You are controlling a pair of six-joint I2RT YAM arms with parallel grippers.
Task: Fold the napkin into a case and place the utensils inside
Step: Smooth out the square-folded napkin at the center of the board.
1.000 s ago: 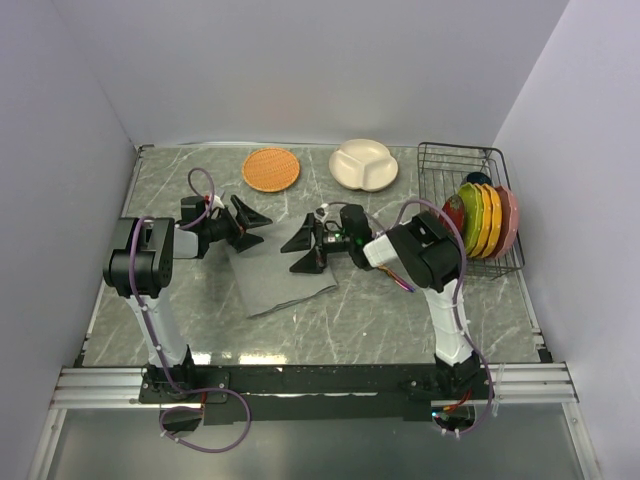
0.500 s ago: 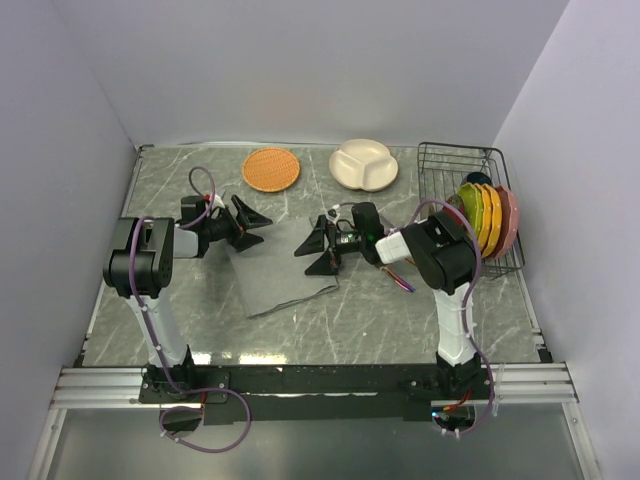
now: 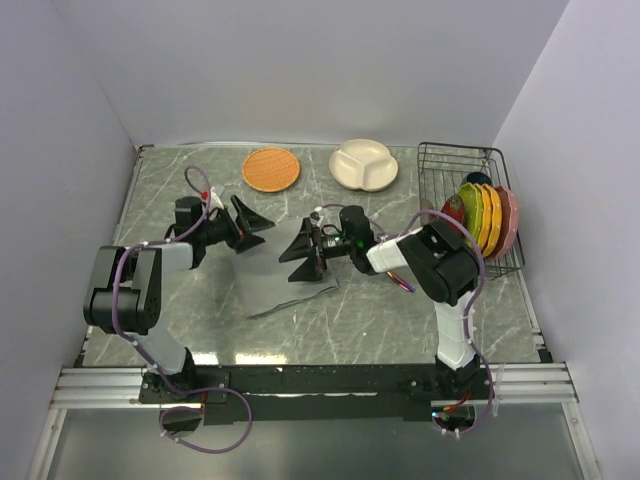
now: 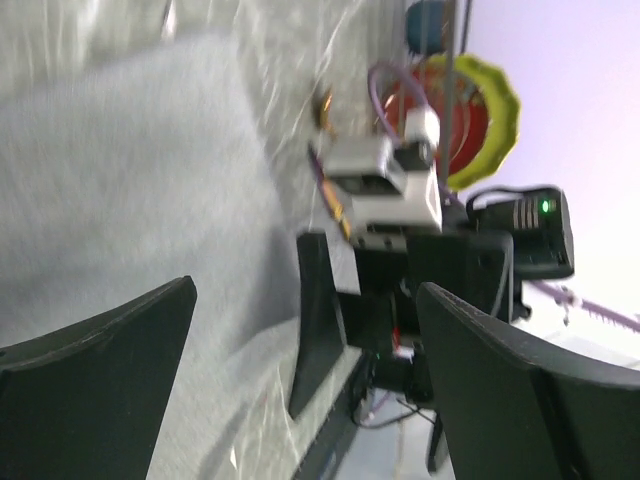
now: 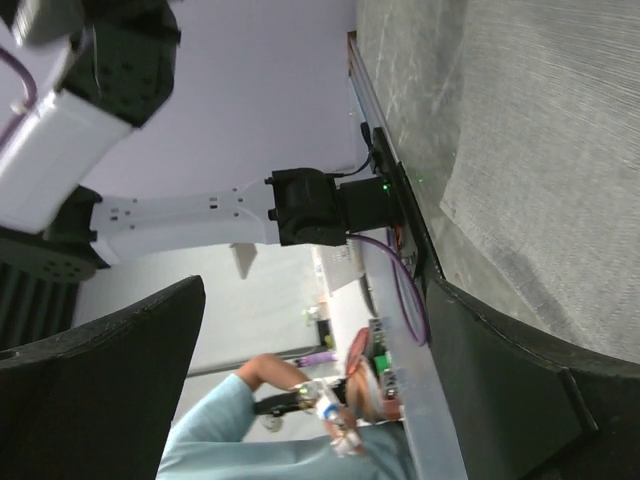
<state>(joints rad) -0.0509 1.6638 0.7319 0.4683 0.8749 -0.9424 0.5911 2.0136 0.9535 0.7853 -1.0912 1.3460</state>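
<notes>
Your table (image 3: pixel 380 310) is a grey-green marbled slab, and clock directions below are read from its centre in the overhead view, with 12 at the far wall. The napkin (image 3: pixel 270 282) lies spread flat just off centre toward 8 o'clock, one corner pointing at 7. At 3 o'clock you have a black wire rack (image 3: pixel 440 160) holding coloured plates (image 3: pixel 482 218) upright on edge. A cream divided dish (image 3: pixel 364 164) sits near 12 to 1 o'clock, and a round orange woven mat (image 3: pixel 271 169) is at 11.

Your left gripper (image 3: pixel 258 230) hangs over the napkin's 11 o'clock corner with its fingers spread wide and nothing between them. Your right gripper (image 3: pixel 287 269) faces it from the napkin's 2 o'clock edge, its fingers also wide apart and holding nothing. Neither one touches the cloth.
</notes>
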